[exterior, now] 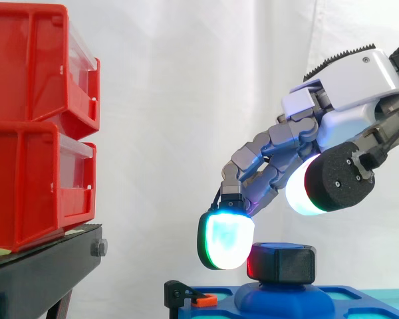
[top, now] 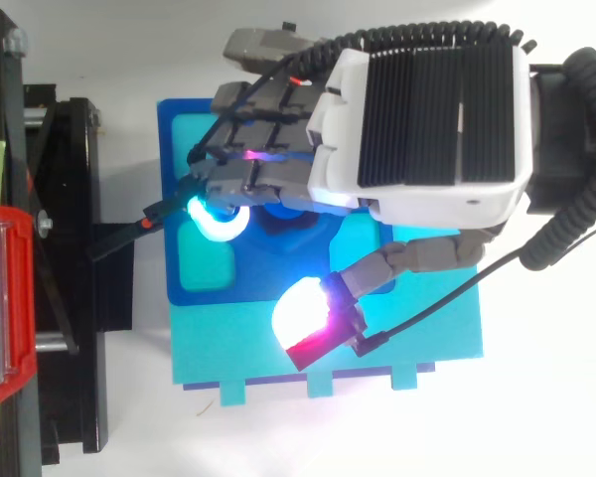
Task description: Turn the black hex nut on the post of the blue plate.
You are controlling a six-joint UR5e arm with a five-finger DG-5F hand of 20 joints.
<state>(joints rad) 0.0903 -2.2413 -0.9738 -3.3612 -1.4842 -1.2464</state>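
The black hex nut sits on a raised post in the middle of the blue plate. My hand reaches in from the right and hovers over it, fingers loosely bent downward. One cyan-glowing fingertip hangs right at the nut's left side. The thumb pad stays above and in front of the nut, apart from it. Nothing is pinched. From above, the fingers hide part of the nut.
Two stacked red bins stand on a black stand to the left. A small black clamp with an orange tab sits at the plate's left edge. A light cyan board lies under the blue plate.
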